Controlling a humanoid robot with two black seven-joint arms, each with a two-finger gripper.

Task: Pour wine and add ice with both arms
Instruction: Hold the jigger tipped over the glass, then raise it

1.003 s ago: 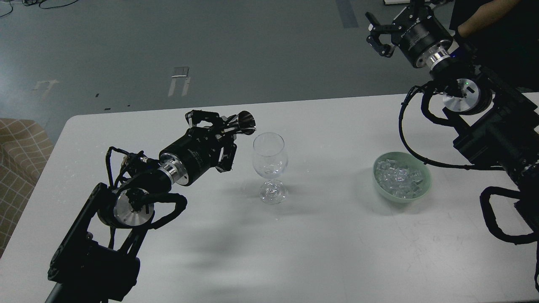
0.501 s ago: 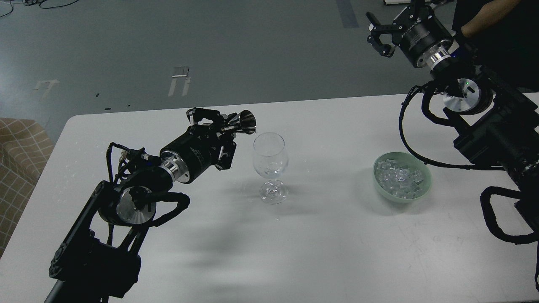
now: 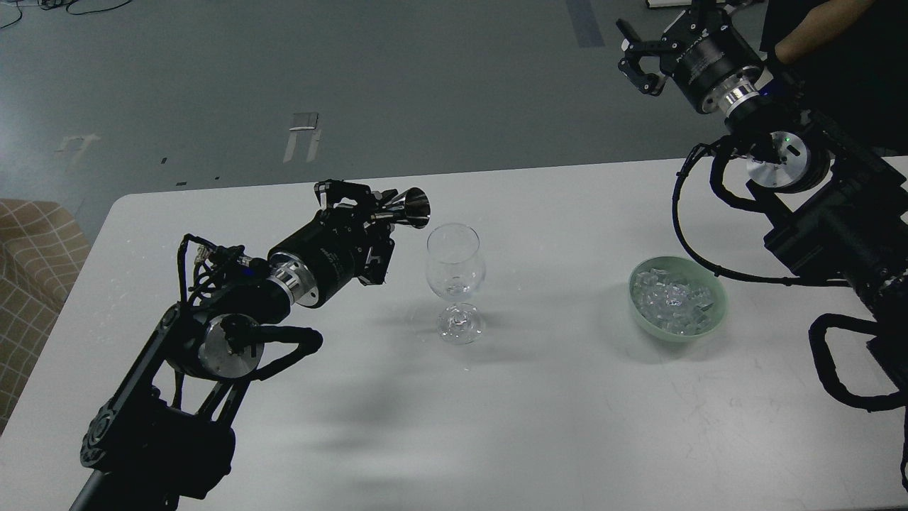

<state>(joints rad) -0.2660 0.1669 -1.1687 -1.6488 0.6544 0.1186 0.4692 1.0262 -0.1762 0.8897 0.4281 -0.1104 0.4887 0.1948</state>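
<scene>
Left gripper point(image 3: 369, 213): we are holding a small shiny metal cup point(image 3: 413, 206) here, with the fingers closed around it. We are tipping it on its side so its mouth is pointing at the wine glass.
Metal cup: it is sitting just beside the glass rim and a little above it. We think that is so the drink is falling into the glass and not on the table. We cannot see any drink coming out.
Wine glass point(image 3: 455, 273): it is standing upright in the middle of the white table point(image 3: 539, 426), between our two arms, and only the left one is close to it.
Ice point(image 3: 670, 298): the clear chunks are lying in the green bowl point(image 3: 716, 316), to the right of the glass and well apart from it.
Right gripper point(image 3: 638, 60): we are keeping it high and far back, away from the bowl. The fingers are spread apart and holding nothing. We think it is waiting its turn for the ice.
</scene>
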